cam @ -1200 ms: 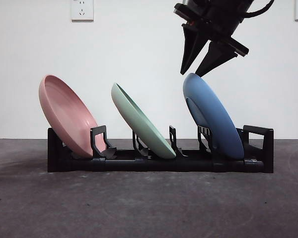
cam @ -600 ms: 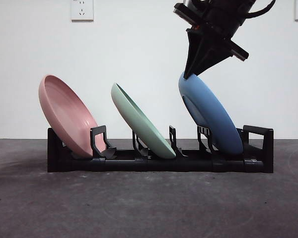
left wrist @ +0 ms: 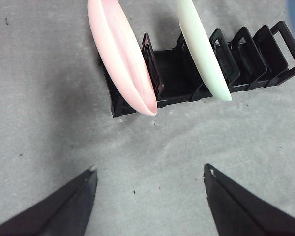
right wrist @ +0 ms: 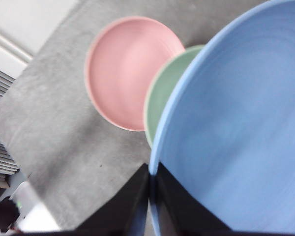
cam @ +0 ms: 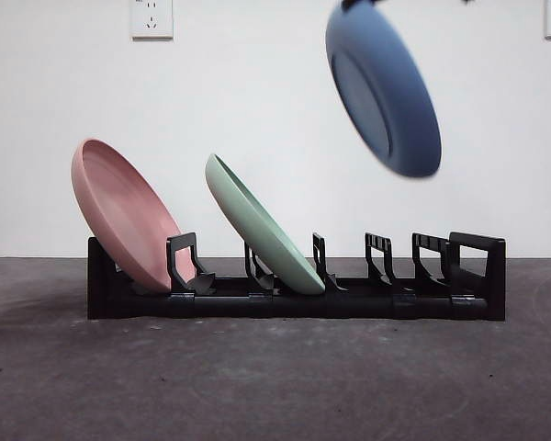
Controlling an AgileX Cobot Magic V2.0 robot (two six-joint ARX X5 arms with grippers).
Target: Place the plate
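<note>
I see the right gripper [right wrist: 150, 194] clamping the blue plate [cam: 383, 87], now lifted above the rack [cam: 294, 299] (gripper hidden in front view); left gripper [left wrist: 150, 172] gapes.

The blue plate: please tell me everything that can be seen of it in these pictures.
The blue plate is round, smooth and matte, plastic by its look, with a shallow well and a raised rim. It hangs tilted in the air, high above the black rack, clear of the slots at that end. The right tool is shut on its rim; nothing else touches it. It is slightly blurred in the front view. The right wrist view shows its inner face, with faint rings.
</note>
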